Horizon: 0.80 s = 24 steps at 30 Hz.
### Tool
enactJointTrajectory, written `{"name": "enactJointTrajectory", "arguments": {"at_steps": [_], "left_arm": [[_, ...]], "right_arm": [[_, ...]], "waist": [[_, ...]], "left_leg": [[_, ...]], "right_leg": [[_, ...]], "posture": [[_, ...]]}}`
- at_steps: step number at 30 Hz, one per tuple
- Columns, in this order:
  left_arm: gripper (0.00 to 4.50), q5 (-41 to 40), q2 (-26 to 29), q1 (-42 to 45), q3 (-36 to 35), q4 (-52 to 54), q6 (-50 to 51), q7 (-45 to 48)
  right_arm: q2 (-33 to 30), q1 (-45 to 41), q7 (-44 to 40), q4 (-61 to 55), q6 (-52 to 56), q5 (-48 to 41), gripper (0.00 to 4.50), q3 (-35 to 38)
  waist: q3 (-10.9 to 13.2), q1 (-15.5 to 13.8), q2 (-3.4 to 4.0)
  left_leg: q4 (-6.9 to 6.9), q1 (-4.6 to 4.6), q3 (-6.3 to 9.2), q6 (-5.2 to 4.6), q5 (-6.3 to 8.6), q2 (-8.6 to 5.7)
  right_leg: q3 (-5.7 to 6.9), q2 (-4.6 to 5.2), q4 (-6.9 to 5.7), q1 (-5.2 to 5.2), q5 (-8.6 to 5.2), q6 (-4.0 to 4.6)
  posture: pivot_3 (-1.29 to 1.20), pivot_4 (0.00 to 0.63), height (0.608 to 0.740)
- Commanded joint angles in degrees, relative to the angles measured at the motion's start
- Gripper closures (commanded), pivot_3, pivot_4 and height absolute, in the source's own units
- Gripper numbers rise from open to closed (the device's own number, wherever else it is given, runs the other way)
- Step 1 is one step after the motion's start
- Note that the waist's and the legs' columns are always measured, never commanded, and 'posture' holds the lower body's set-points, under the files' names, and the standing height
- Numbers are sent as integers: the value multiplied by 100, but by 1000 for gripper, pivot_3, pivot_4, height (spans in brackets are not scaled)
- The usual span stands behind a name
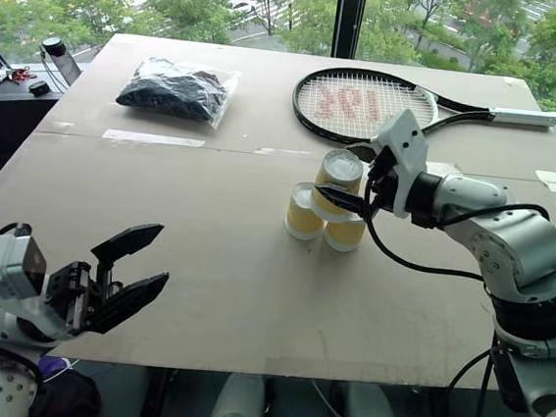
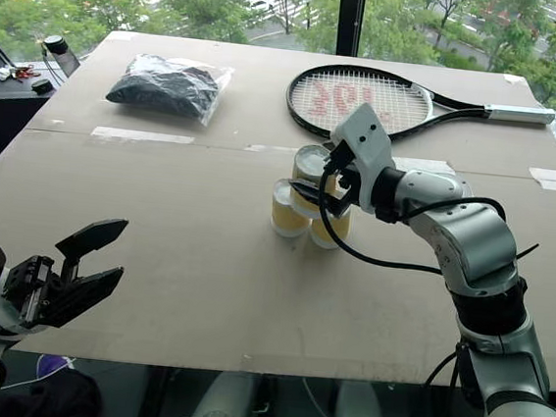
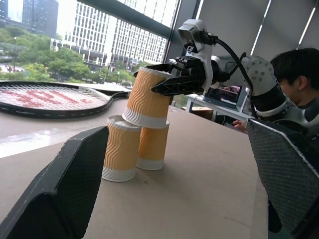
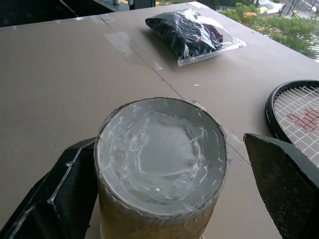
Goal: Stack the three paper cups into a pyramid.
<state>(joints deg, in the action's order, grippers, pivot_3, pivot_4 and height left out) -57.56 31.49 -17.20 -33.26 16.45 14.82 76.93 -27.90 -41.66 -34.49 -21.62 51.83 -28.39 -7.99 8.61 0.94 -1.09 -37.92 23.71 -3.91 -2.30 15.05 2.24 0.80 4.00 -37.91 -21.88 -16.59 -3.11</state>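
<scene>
- You see 2 paper cups (image 3: 128,149) upside down, side by side on the table (image 1: 250,295), just at 6 o'clock of the tennis racket (image 1: 367,104).
- The 3rd cup (image 3: 147,97) sits across their bases.
- Your right tool (image 3: 167,79) brackets it, fingers spread.
- Your left tool (image 1: 129,273) hangs open, empty, near the table's front edge.

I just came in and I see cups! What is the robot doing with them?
The robot is building a pyramid from three ribbed yellow-tan paper cups. Two cups stand upside down, side by side on the brown table. The third cup sits on top of them. The right gripper is open around that top cup. The left gripper waits open, off to the side.
</scene>
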Motion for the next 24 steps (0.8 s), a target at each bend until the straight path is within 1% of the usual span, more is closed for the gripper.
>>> {"name": "enactJointTrajectory", "arguments": {"at_steps": [1,4,9,14,19,22,24], "left_arm": [[0,-148,-73,-99,-96,216,-32,-52],[0,-122,-126,-101,-50,233,-49,-85],[0,-64,-221,14,36,278,-51,-324],[0,-9,-275,15,133,401,63,-729],[0,268,-227,58,256,532,134,-1388],[0,584,-172,76,341,797,284,-2122],[0,660,-89,32,316,884,432,-2461]], "right_arm": [[-127,-109,-290,-452,-207,-437,71,617],[-236,-14,-499,-623,-298,-724,71,881],[-305,147,-577,-853,-345,-1268,71,1425],[-617,691,-641,-1279,-448,-1729,71,2022],[-1052,1749,-973,-1637,-841,-1923,71,2651],[-1349,3064,-1425,-1882,-1002,-2061,71,3475],[-1470,3781,-1621,-1876,-1149,-2053,71,3843]], "waist": [[0,-6,1],[0,-4,0],[0,-9,-1],[0,-20,-1],[-1,-20,-1],[-7,-94,-12],[-4,-93,-7]], "left_leg": [[0,1,0,0,0,0],[1,1,0,-1,1,0],[0,0,3,-3,2,1],[0,3,7,-4,3,0],[-1,1,23,-5,3,0],[-1,6,35,-6,4,-2],[-1,5,37,-7,4,-5]], "right_leg": [[0,1,1,0,0,0],[0,3,3,0,0,0],[0,3,1,2,0,0],[-2,9,5,6,0,0],[-2,6,8,16,0,0],[6,6,16,23,0,0],[2,4,27,31,0,-1]], "posture": [[0,150,740],[0,150,740],[0,150,740],[0,150,740],[0,150,740],[0,150,740],[0,150,740]]}}
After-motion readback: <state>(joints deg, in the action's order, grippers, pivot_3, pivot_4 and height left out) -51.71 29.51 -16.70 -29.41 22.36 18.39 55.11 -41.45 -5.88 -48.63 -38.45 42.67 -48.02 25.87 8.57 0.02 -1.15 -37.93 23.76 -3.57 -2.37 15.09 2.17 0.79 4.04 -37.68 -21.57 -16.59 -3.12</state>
